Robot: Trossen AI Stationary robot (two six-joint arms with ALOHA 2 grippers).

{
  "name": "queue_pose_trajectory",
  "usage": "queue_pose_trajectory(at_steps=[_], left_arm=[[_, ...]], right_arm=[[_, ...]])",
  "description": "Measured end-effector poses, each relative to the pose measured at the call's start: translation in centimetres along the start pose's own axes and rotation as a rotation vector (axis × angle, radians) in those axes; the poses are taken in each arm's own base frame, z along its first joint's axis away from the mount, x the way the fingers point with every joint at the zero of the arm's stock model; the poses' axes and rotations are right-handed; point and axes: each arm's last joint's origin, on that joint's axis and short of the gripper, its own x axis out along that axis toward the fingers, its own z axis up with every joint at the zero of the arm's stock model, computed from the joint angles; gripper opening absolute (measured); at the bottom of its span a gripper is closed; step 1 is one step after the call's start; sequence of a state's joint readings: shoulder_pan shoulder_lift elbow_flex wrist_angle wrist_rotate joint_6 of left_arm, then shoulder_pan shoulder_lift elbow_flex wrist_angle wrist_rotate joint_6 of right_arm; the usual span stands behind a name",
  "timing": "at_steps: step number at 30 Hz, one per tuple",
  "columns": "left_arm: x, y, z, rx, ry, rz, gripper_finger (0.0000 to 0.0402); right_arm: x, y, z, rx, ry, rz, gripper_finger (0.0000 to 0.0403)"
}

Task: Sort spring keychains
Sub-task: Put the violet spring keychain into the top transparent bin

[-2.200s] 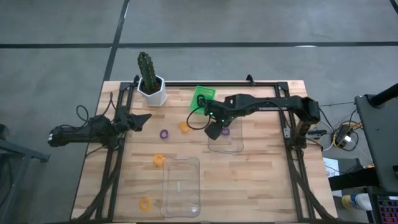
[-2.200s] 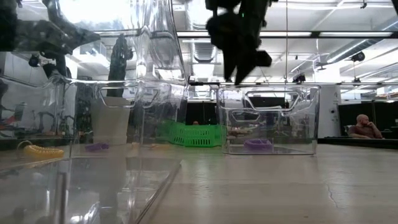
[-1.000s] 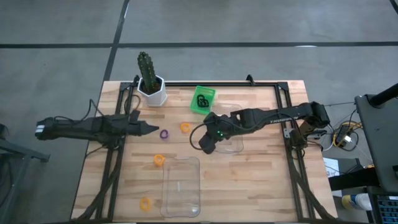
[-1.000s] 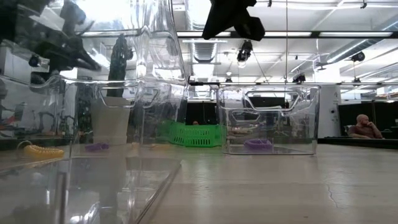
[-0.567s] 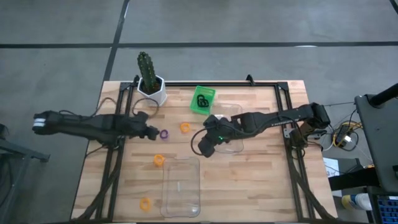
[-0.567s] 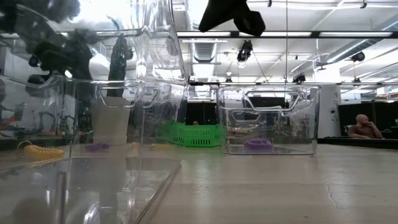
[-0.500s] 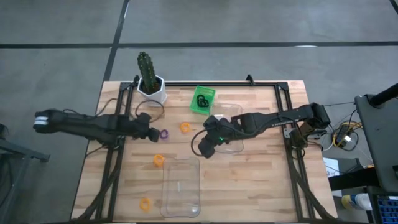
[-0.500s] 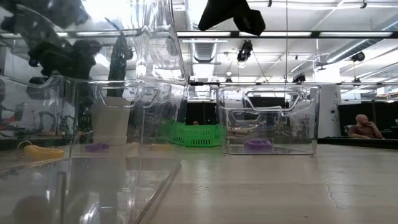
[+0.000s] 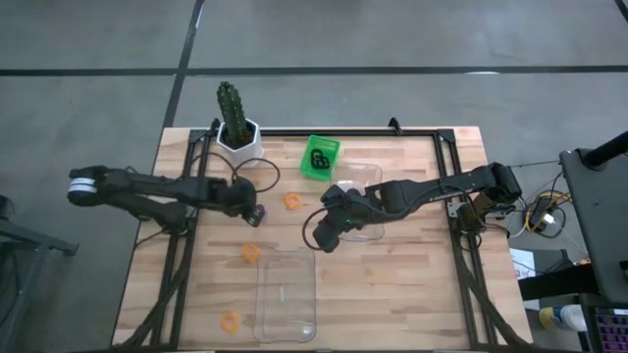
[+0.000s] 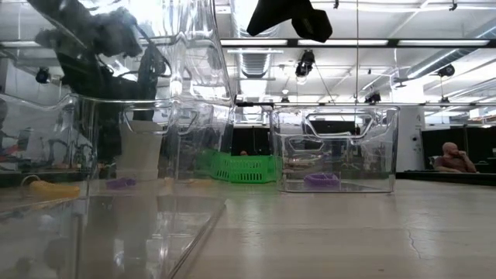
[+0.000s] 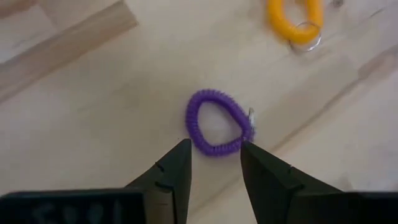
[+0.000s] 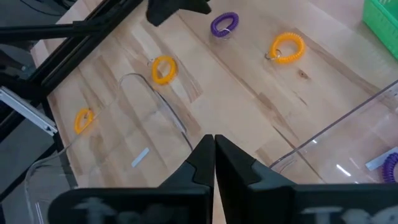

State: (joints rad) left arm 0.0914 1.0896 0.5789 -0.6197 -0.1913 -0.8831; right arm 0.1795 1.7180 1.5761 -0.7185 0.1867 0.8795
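Seen from above, the left hand [image 9: 253,214] hangs low over a purple spring keychain [image 11: 217,129] lying flat on the wooden surface [image 9: 412,294], fingers parted to either side of the coil without gripping it. An orange keychain [image 9: 291,201] lies at three o'clock from it, another [image 9: 251,253] at six o'clock. The right hand [image 9: 327,238], fingers pressed together and empty, hovers beside a clear tray [image 9: 365,201] holding a purple keychain [image 12: 392,165].
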Motion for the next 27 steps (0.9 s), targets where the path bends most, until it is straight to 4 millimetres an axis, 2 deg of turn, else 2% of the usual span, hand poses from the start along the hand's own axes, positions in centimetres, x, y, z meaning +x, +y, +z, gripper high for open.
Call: queue_pose_trajectory(at_steps=[12,27], left_arm=[[2.5,-0.4,1.4,0.075,0.066,0.091,0.013],[5.0,-0.5,1.3,0.133,0.145,0.158,0.013]], right_arm=[[0.0,0.0,0.0,0.004,0.001,0.0,0.0008],[0.0,0.2,-0.2,-0.002,-0.005,0.003,0.0008]])
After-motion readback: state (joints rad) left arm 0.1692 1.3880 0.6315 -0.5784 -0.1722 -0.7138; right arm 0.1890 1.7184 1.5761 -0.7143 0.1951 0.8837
